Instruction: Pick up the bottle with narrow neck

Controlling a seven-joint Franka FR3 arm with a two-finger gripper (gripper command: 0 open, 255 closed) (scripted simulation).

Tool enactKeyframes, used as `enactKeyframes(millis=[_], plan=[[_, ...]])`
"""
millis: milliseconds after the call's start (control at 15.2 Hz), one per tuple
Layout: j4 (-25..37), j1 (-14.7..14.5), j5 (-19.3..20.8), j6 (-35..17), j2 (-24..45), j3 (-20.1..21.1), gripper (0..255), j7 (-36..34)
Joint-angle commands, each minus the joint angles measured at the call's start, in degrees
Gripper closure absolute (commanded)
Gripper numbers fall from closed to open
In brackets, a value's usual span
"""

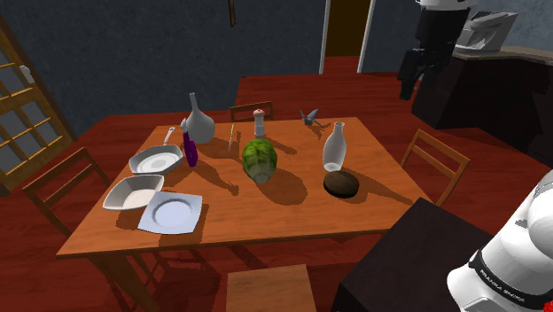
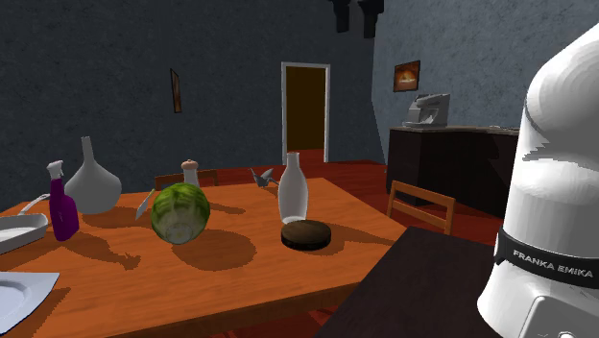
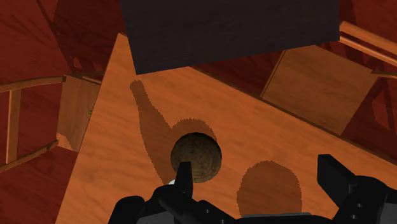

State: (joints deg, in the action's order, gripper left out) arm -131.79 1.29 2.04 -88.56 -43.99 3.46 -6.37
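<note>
A white bottle with a narrow neck (image 1: 333, 146) (image 2: 292, 190) stands upright on the wooden table (image 1: 266, 208), right behind a dark brown round disc (image 1: 341, 183) (image 2: 306, 233). My black gripper (image 1: 409, 87) (image 2: 355, 21) hangs high above the table, well clear of the bottle. In the wrist view the gripper (image 3: 256, 167) is open with nothing between its fingers. It looks down on the brown disc (image 3: 196, 157). A sliver of the white bottle (image 3: 172, 183) peeks out beside one finger; the rest is hidden.
A white round flask (image 1: 197, 120), a purple spray bottle (image 1: 189, 149), a green cabbage (image 1: 259, 159) and a small shaker (image 1: 259, 118) also stand on the table. A pan (image 1: 155, 162), a dish (image 1: 133, 192) and a plate (image 1: 171, 213) lie at the shoulder view's left. Chairs (image 1: 436, 162) ring the table.
</note>
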Motion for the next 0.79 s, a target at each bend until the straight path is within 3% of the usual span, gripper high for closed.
enactKeyframes(millis=[0, 726], plan=[[0.0, 0.0, 0.0, 0.0, 0.0, 0.0, 0, 0.0], [0.4, 2.2, 2.77, -16.96, 17.0, -7.31, 0, 7.94]])
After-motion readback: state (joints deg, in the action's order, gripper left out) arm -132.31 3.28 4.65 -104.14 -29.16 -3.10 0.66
